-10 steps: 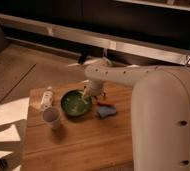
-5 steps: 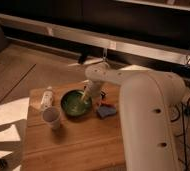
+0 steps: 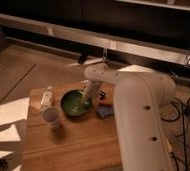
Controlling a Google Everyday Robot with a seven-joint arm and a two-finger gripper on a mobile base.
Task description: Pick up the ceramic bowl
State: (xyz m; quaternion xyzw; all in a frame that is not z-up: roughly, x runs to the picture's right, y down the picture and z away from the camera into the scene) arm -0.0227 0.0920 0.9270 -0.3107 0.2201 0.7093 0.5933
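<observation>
The ceramic bowl (image 3: pixel 75 103) is round, shallow and dark green with a lighter green inside. It sits on the wooden table (image 3: pixel 73 145), near its far middle. My white arm reaches over from the right and bends down to the bowl's right rim. My gripper (image 3: pixel 88 99) is at that rim, with its tip down inside the bowl. The small pale grey cup (image 3: pixel 51 118) stands just left and in front of the bowl.
A small white bottle (image 3: pixel 47 98) lies on the table left of the bowl. A blue cloth-like item (image 3: pixel 107 111) and something orange (image 3: pixel 106 101) lie right of the bowl, partly hidden by my arm. A dark wall with a metal rail runs behind.
My arm has swung further over the table and now fills less of the right side. The gripper has come down to the bowl's right rim. The bowl, cup and bottle have not moved.
</observation>
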